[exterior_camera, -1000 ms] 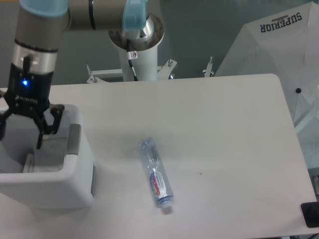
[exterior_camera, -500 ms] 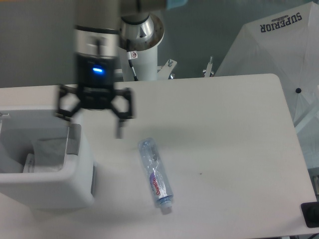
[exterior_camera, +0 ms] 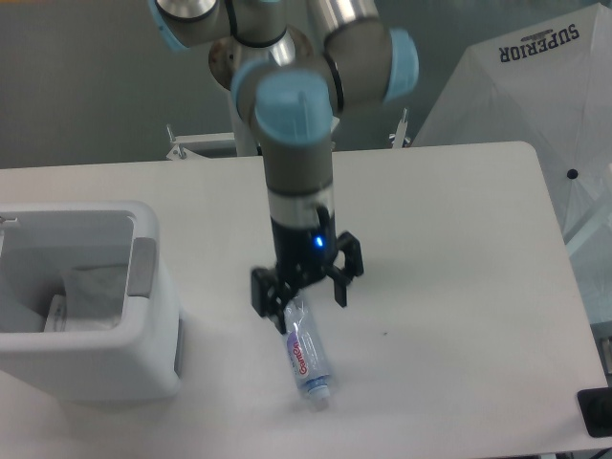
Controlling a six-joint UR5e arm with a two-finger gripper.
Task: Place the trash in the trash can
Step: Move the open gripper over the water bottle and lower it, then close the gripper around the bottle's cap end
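the gripper (exterior_camera: 308, 293) hangs over the upper end of the bottle (exterior_camera: 306, 354), its two fingers spread wide apart on either side; whether they touch the plastic cannot be told, and nothing is clamped. the bottle lies flat on the table (exterior_camera: 449, 239), red-and-white label up, cap end toward the near edge, with bare tabletop to its right and behind it. the trash can (exterior_camera: 91, 306) stands at the table's left edge, well apart from the bottle, its darker side panel facing the arm; something pale lies inside it. a white umbrella (exterior_camera: 535, 86) stands beyond the far right corner.
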